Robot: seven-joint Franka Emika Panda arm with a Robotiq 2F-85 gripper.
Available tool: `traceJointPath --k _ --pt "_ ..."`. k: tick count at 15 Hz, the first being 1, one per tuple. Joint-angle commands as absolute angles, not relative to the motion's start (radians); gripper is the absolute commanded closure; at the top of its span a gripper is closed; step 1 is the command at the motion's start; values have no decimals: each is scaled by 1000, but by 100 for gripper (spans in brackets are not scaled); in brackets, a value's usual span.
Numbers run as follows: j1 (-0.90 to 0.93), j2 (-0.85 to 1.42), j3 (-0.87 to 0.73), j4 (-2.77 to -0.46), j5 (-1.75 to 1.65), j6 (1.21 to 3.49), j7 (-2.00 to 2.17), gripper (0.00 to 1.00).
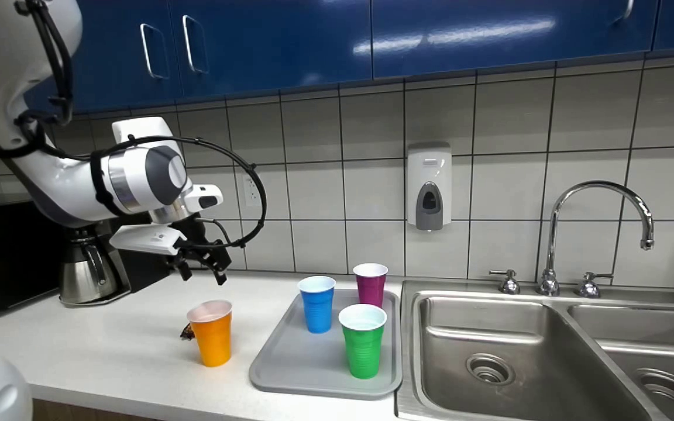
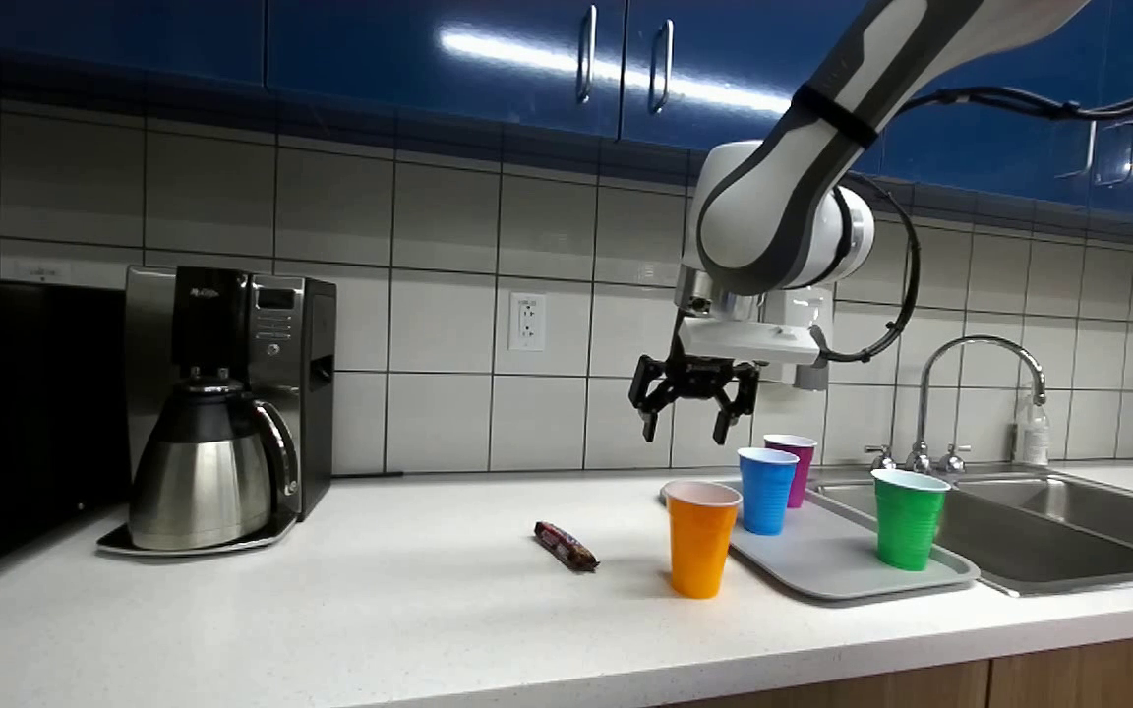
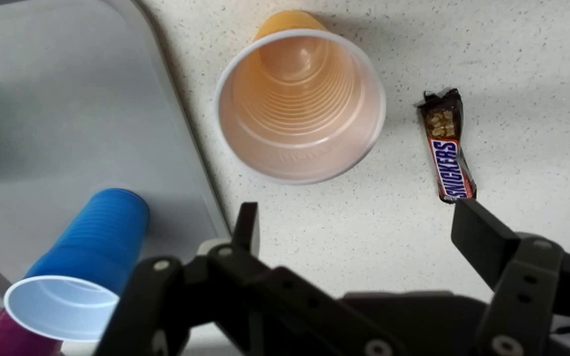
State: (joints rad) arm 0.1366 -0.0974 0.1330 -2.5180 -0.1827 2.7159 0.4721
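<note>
One orange cup (image 2: pixel 701 543) stands lower than my empty, widely opened end effector (image 2: pixel 685 434). Probably this is the reaching step; a grasp calls for alignment, then descent.

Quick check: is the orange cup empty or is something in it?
Empty: the wrist view looks down into the orange cup and shows only bare, ridged inner wall and bottom.

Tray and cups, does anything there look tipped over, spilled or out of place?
Nothing looks tipped or spilled. The orange cup is the odd one out: it stands upright on the counter beside the gray tray, while the blue cup, green cup and purple cup all stand on the tray.
</note>
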Motion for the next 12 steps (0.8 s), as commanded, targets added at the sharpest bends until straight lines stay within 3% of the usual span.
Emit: traceJointPath --k 1,12 --pt "113 -162 145 -2548 -153 2726 478 0" --pt "40 -167 133 -2536 -149 2753 469 0"
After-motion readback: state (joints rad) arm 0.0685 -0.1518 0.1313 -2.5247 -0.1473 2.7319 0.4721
